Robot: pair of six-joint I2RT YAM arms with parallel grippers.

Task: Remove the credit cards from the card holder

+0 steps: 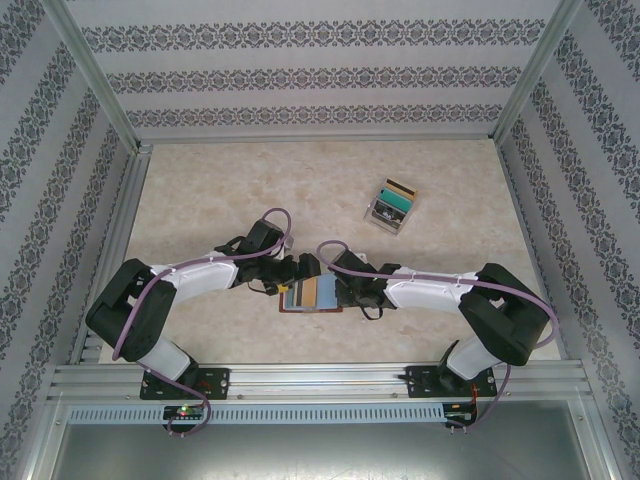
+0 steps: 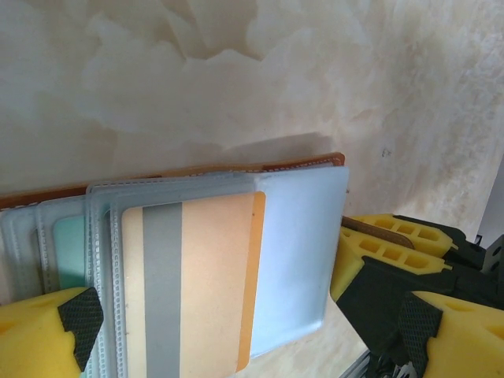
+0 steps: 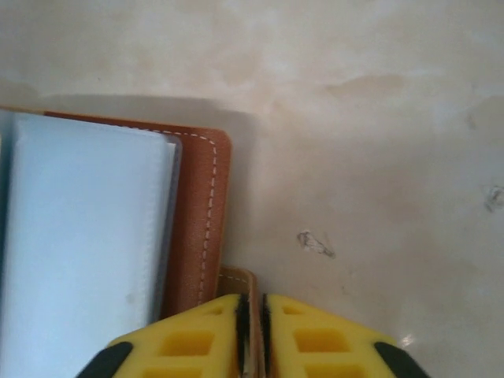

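I see the small brown leather card holder lying open on the pale marbled table, between my two grippers. Its pale blue-grey pockets face up. A tan plastic card with a grey stripe sits in the front pocket, and a teal card in a pocket behind it. The left gripper is wide, one finger at each side of the pockets, holding nothing. The right gripper is narrow and pinches the holder's brown tab. A clear plastic box of coloured cards stands well apart.
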